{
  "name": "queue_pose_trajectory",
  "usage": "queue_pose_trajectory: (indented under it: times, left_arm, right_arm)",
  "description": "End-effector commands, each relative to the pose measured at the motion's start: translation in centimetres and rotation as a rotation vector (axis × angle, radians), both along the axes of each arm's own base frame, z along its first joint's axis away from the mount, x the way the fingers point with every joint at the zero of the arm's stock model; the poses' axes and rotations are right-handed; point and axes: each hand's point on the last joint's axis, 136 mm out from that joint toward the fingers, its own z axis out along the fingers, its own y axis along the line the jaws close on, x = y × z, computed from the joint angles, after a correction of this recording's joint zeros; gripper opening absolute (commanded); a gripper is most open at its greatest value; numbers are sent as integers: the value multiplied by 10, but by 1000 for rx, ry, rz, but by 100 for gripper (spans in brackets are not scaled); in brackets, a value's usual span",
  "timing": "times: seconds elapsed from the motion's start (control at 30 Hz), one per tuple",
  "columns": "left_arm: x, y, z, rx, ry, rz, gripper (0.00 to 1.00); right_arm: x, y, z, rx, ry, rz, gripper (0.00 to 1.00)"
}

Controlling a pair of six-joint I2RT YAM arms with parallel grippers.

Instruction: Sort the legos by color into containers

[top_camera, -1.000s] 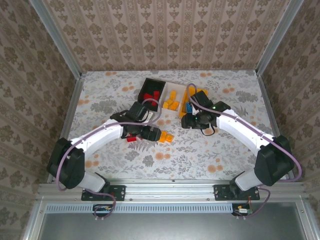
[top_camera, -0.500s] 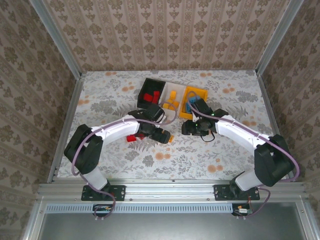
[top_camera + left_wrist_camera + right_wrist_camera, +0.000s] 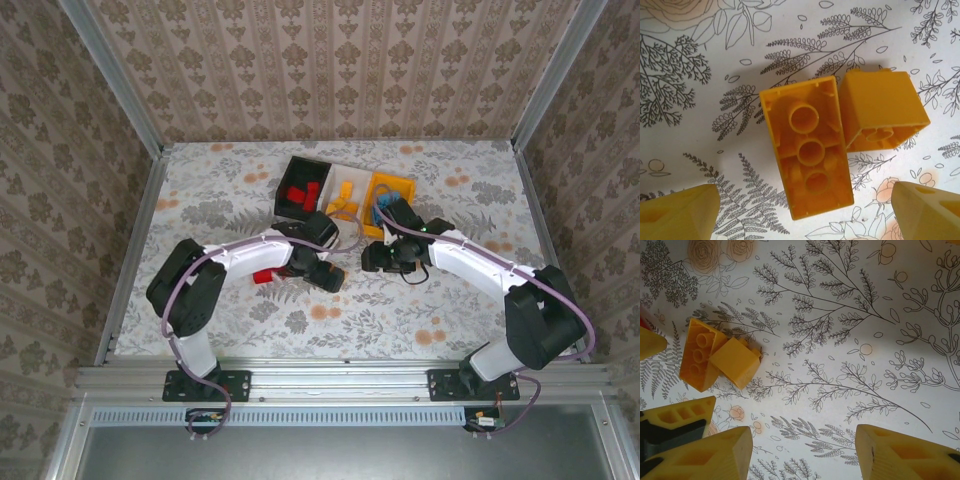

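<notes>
Though the left gripper (image 3: 334,278) covers them from above, its wrist camera shows two touching orange legos (image 3: 810,155) before spread fingers (image 3: 680,215); right gripper (image 3: 805,450) released, empty.

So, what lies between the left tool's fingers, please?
A long orange brick, hollow side up, with a shorter brick touching it, in the left wrist view.

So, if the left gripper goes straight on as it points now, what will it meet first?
Probably the long orange brick, lying hollow side up right ahead of the open left gripper; a shorter orange brick touches it.
</notes>
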Motion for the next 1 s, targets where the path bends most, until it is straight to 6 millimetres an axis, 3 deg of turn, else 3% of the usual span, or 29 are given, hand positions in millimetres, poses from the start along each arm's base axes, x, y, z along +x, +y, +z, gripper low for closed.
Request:
queue_pose_trajectory:
  times: [0.0, 0.27, 0.47, 0.6, 0.97]
  left_arm:
    - [2, -1, 2, 25, -17, -28, 90]
    - [5, 8, 7, 35, -51, -27, 89]
    - [7, 7, -3, 46, -40, -33, 89]
    - [12, 8, -7, 37, -37, -25, 79]
    - [19, -8, -19, 2, -4, -36, 63]
  right_arm:
    - [-1, -3, -1, 2, 11, -1, 59]
    - [0, -4, -2, 6, 11, -22, 59]
    - [-1, -5, -1, 17, 9, -40, 59]
    - [-2, -5, -2, 23, 11, -50, 59]
    - [-4, -8, 2, 14, 6, -55, 59]
